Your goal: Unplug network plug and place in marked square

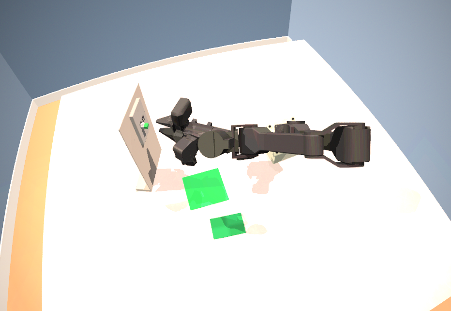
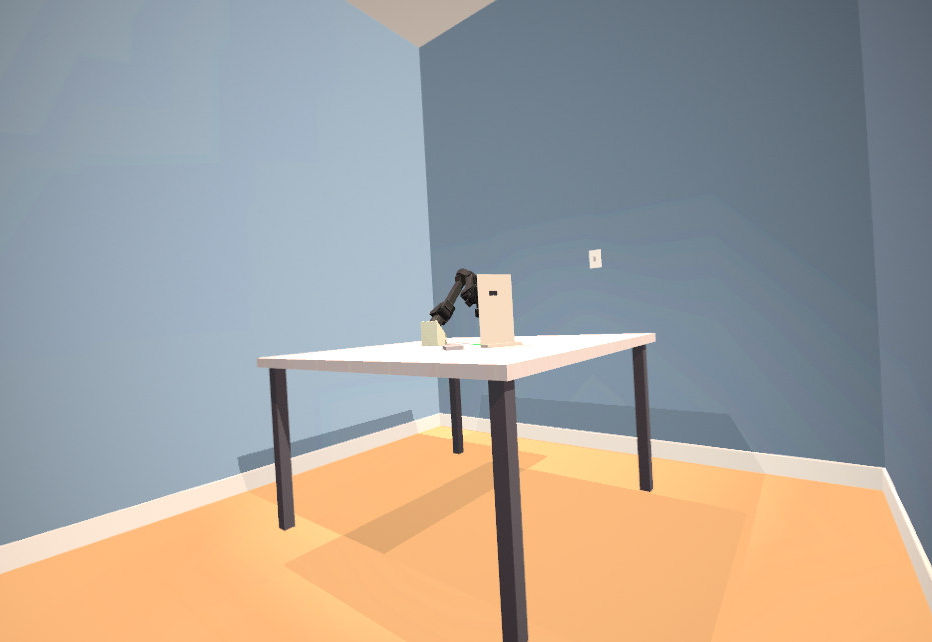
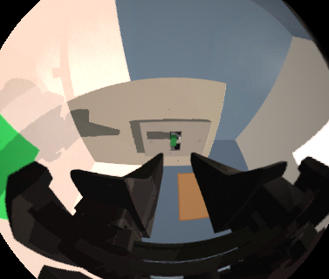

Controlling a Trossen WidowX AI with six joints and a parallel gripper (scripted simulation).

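The tan upright panel (image 1: 132, 141) (image 2: 496, 317) (image 3: 153, 99) stands on the white table (image 1: 306, 238) (image 2: 558, 349). The network plug (image 1: 145, 125) (image 3: 174, 140), small with a green end, sits in the socket near the panel's top. My gripper (image 1: 157, 125) (image 3: 177, 156) is level with the plug and points straight at it, its fingertips a short way in front of it and apart from it. The fingers stand partly closed with a narrow gap and nothing between them. Two green squares lie on the table in front of the panel, a larger one (image 1: 204, 188) (image 3: 2, 151) and a smaller one (image 1: 227, 225).
The arm (image 1: 288, 141) (image 2: 452, 295) arches high over the table from its cream base block (image 1: 279, 157) (image 2: 431, 333). The table's far edge runs behind the panel. A small white wall plate (image 2: 594, 258) hangs on the far wall.
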